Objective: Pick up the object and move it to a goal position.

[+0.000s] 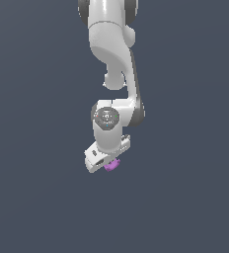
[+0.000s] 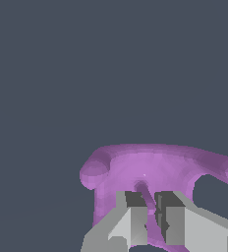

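Observation:
The object [image 1: 112, 165] is a small purple-magenta lump that peeks out from under the white gripper [image 1: 106, 163] in the exterior view. In the wrist view the object [image 2: 150, 170] fills the lower part of the picture, with rounded lobes and a thin rib running between the fingers. My gripper [image 2: 151, 216] has its two grey fingers [image 2: 133, 221] close together on either side of that rib, shut on the object. Most of the object is hidden by the hand in the exterior view.
The white arm [image 1: 111, 49] reaches down from the top of the exterior view. The ground [image 1: 37, 148] is a plain dark grey-blue surface all around. No goal marker shows in either view.

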{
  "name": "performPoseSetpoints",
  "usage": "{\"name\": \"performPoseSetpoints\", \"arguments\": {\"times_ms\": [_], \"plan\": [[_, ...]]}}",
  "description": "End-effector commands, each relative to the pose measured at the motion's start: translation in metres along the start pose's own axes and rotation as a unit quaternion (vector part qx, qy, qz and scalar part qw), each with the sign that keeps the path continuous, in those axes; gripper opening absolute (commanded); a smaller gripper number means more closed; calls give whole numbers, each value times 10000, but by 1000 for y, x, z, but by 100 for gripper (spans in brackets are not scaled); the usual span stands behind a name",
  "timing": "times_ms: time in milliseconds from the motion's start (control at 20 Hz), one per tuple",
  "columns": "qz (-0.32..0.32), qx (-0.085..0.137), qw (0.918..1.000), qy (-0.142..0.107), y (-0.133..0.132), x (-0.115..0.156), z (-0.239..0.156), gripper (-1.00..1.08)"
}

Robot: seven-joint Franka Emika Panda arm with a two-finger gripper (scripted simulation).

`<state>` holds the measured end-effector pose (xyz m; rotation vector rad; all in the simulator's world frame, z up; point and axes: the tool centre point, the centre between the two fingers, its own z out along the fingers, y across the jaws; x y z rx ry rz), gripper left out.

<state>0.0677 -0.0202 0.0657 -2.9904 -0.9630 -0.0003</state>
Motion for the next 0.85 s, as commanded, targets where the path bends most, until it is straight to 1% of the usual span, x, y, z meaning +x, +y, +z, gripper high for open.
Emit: {"name": "performPoseSetpoints", "arguments": {"times_ms": [0, 400, 800], "plan": [[2, 0, 10000, -1, 3, 12, -4, -100], [2, 0, 10000, -1, 10, 37, -11, -100], [2, 0, 10000, -1, 13, 44, -13, -100]]}}
